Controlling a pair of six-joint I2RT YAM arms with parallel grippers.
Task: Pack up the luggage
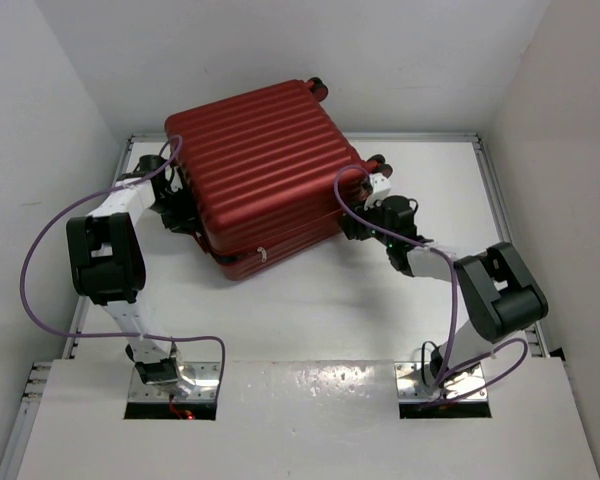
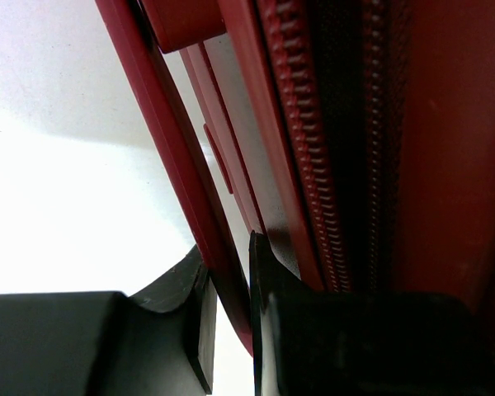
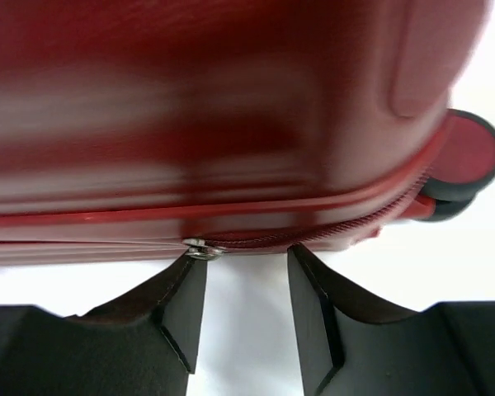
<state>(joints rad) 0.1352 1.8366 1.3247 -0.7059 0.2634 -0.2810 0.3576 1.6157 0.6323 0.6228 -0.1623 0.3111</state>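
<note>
**A:** What does the overhead view add?

**B:** The whole closed luggage (image 1: pixel 265 165), lying flat at the far left-centre of the tabletop (image 1: pixel 310 310). The left end effector (image 1: pixel 177 208) is at its left flank and the right end effector (image 1: pixel 365 222) at its right. There is bare tabletop in front and to the right.

**A:** And the wrist views?

**B:** The left one pinches the shell's red handle (image 2: pixel 173 140). The right one is spread, tips at the seam. A metal zip pull (image 3: pixel 202 249) sits by one tip, with a wheel (image 3: pixel 470 157) further along.
</note>
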